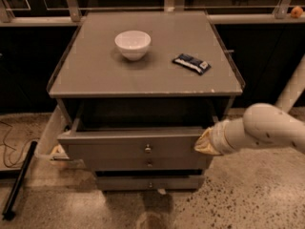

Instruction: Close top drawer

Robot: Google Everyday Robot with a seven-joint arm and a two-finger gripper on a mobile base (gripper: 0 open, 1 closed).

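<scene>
Grey-painted wide wooden top drawer (109, 150) w/ small metal knob (147, 148) sits partly open. Our pale gripper (204, 142) touches its front's right end; it's shut. Mid-push; next we press straight in.

You have the wide grey wooden top drawer (109, 149) standing partly out of the grey desk (95, 78), above two slimmer drawer fronts (124, 181). On the desk, the white round bowl (132, 43) sits left of the dark flat packet (191, 63). Your gripper (206, 142) is at the drawer front's right end.
</scene>
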